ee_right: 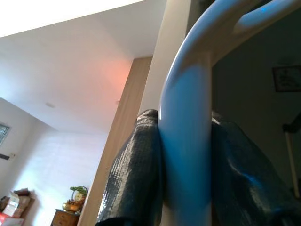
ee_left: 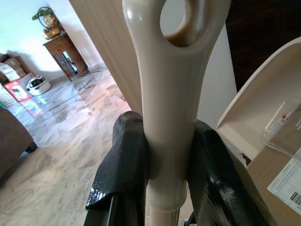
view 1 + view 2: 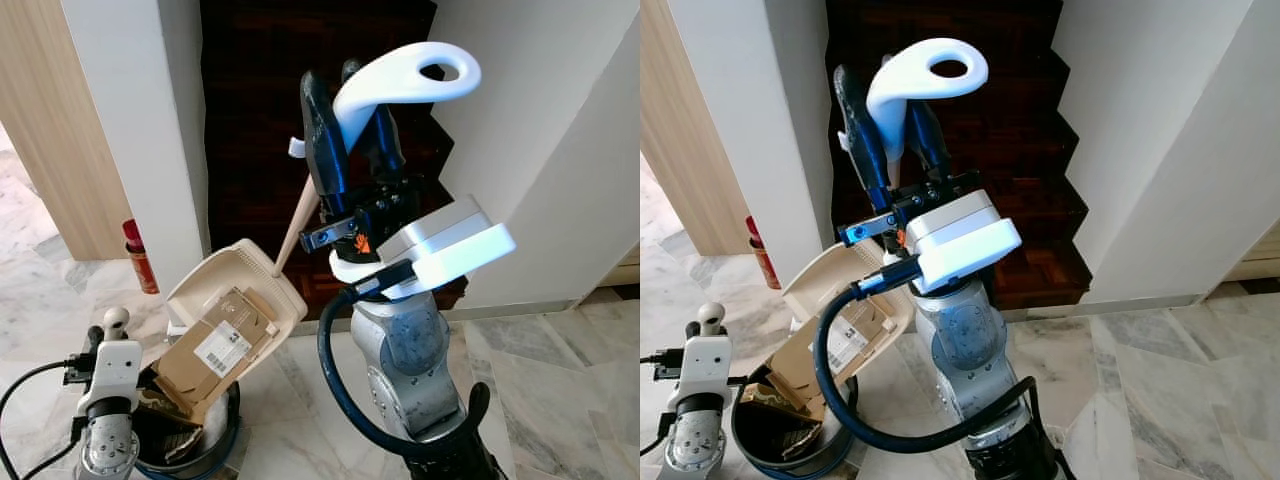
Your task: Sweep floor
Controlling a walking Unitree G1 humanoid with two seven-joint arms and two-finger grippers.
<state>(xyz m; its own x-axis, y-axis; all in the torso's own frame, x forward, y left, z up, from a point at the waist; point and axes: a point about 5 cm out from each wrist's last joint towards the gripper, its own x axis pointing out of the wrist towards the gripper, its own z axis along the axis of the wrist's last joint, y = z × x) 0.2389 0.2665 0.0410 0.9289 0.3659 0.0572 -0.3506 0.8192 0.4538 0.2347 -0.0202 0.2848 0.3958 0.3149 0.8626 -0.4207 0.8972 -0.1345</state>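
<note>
1. Right gripper: raised high in front of the staircase. Its 2 black fingers are pinched on a pale handle that ends in a looped grip just beyond the fingertips. The dustpan's wooden stick appears to run up to this handle, so this is judged to be the dustpan's handle, lifted to tip the pan.

2. Dustpan: hangs below and to the left of the right fingers, tilted with its open mouth down over the bin. A flattened cardboard box with a barcode label lies in the mouth, its lower end reaching down to the bin's rim. The tilt looks intended to slide the cardboard out.

3. Bin: dark, round, on the marble floor directly beneath the dustpan mouth, already holding crumpled waste.

4. Left gripper: low beside the bin. Its 2 fingers are clamped against a beige handle with a hanging hole past the fingertips, judged to be the broom, parked out of the way during emptying.

5. Judgement: sweeping appears largely done; emptying is in hand. Risk: the cardboard catches on the rim and falls outside.

6. A red can stands by the wall, well apart from both grippers.
</note>
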